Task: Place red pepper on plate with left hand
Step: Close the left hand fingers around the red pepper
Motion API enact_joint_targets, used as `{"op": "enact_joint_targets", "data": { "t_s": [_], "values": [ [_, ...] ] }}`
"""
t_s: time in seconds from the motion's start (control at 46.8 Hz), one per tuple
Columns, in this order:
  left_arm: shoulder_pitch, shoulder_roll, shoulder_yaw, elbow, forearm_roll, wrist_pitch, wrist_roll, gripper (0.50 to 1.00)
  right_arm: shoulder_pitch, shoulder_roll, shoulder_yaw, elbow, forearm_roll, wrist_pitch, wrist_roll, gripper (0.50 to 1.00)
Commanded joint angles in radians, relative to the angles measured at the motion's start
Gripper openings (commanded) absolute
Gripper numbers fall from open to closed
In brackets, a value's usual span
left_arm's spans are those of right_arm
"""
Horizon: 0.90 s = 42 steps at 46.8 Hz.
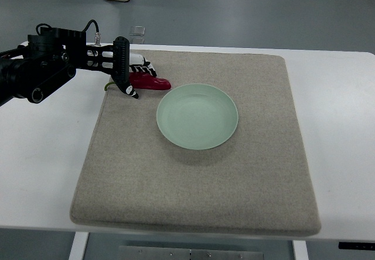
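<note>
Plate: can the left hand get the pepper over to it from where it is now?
Probably yes. The left hand is at the red pepper, fingers around its stem end, and the plate lies empty just to the right on the mat with nothing between them.

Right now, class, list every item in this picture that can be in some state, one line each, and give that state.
Left hand: fingers open around the red pepper, over the mat's far left part.
Long red pepper: not yet gripped, lying sideways, tip pointing toward the plate, not yet on it.
Round pale green plate: upright, empty, resting on the mat.
Grey felt mat: lying flat on the white table.
Right hand: not in view.
</note>
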Motion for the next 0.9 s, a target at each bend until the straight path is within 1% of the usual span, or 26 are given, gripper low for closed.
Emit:
{"op": "enact_joint_targets", "data": {
  "t_s": [0.0, 0.064, 0.086, 0.214, 0.257, 0.299, 0.342, 0.406, 0.706, 0.877],
  "values": [
    [0.000, 0.000, 0.000, -0.001, 0.000, 0.000, 0.000, 0.787, 0.000, 0.000, 0.000, 0.000, 0.000, 0.000, 0.000, 0.928],
    [0.000, 0.000, 0.000, -0.001, 0.000, 0.000, 0.000, 0.776, 0.000, 0.000, 0.000, 0.000, 0.001, 0.000, 0.000, 0.928],
    [0.000, -0.002, 0.000, -0.001, 0.002, 0.000, 0.000, 0.765, 0.000, 0.000, 0.000, 0.000, 0.000, 0.000, 0.000, 0.928],
    [0.000, 0.000, 0.000, -0.001, 0.003, -0.005, 0.000, 0.630, 0.000, 0.000, 0.000, 0.000, 0.001, 0.000, 0.000, 0.928],
    [0.000, 0.000, 0.002, -0.001, 0.003, -0.005, 0.000, 0.594, 0.000, 0.000, 0.000, 0.000, 0.001, 0.000, 0.000, 0.928],
    [0.000, 0.000, 0.002, -0.001, 0.003, -0.005, 0.000, 0.570, 0.000, 0.000, 0.000, 0.000, 0.001, 0.000, 0.000, 0.928],
    [-0.002, 0.000, 0.002, -0.001, 0.003, -0.005, 0.000, 0.531, 0.000, 0.000, 0.000, 0.000, 0.000, 0.000, 0.000, 0.928],
    [-0.002, 0.000, 0.002, -0.001, 0.003, -0.005, 0.000, 0.503, 0.000, 0.000, 0.000, 0.000, 0.001, 0.000, 0.000, 0.928],
    [-0.003, 0.002, 0.000, 0.004, 0.000, -0.005, 0.000, 0.500, 0.000, 0.000, 0.000, 0.000, 0.001, 0.000, 0.000, 0.928],
    [-0.005, 0.002, -0.015, 0.003, -0.005, 0.007, 0.000, 0.500, 0.000, 0.000, 0.000, 0.000, 0.001, 0.000, 0.000, 0.928]
  ]
}}
